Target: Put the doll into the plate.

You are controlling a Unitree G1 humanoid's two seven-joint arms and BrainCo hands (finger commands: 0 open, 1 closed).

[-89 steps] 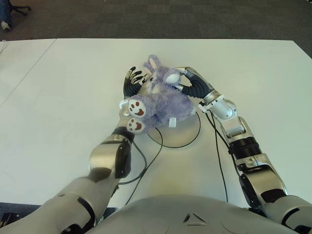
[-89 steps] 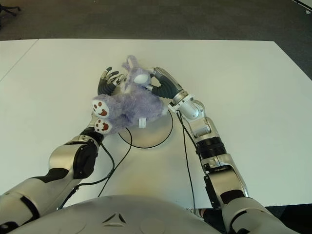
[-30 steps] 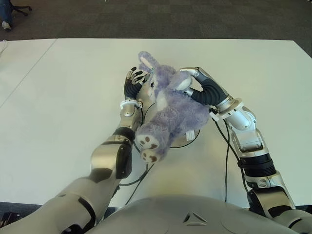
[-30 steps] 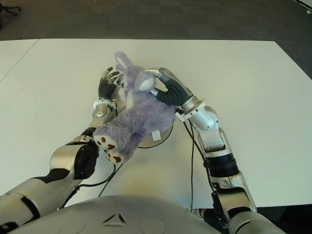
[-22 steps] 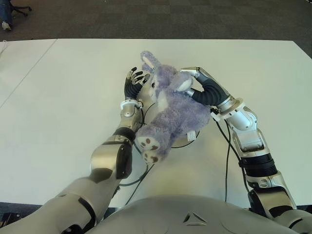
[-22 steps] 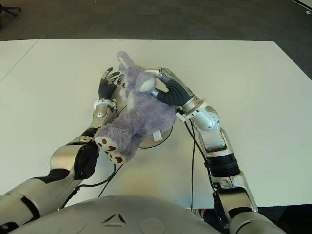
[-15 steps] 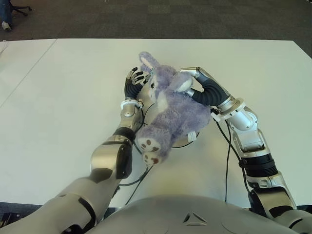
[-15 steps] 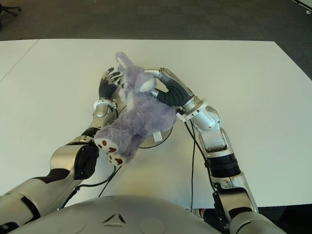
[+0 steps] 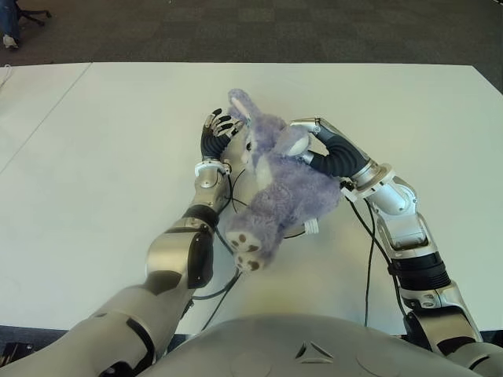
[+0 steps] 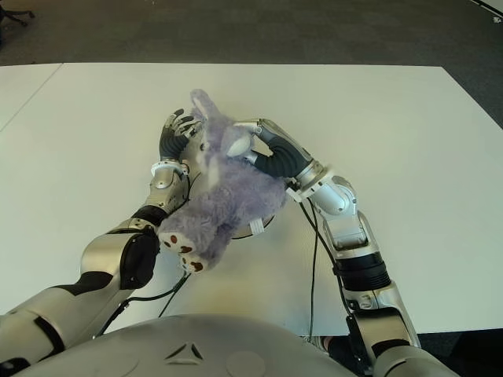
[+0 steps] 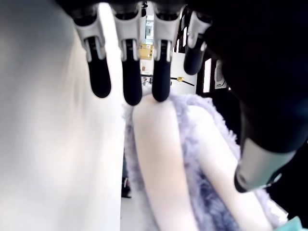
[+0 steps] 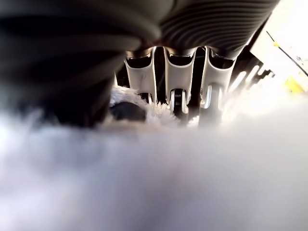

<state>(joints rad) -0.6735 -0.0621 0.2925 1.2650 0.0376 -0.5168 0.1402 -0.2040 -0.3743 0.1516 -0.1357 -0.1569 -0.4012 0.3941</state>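
Observation:
A purple plush doll (image 9: 279, 184) with white ear linings and brown paw pads lies tilted over a round plate (image 9: 291, 233), hiding most of it. Its feet (image 9: 244, 250) hang past the plate's near rim, toward me. My right hand (image 9: 318, 145) is shut on the doll's head from the right; its curled fingers (image 12: 178, 82) sink into the fur (image 12: 154, 173). My left hand (image 9: 218, 132) stands at the left of the head with half-curled, spread fingers (image 11: 130, 72). One long ear (image 11: 163, 159) lies along its palm.
The white table (image 9: 102, 157) stretches wide on both sides, and dark carpet (image 9: 314, 31) lies beyond its far edge. Black cables run beside my right forearm (image 9: 369, 259) and under my left forearm (image 9: 228, 283). A seam crosses the table at the far left.
The doll has swung from lying across the plate to pointing its feet toward me, and has risen slightly. My right hand came slightly nearer with it; the left hand stayed put.

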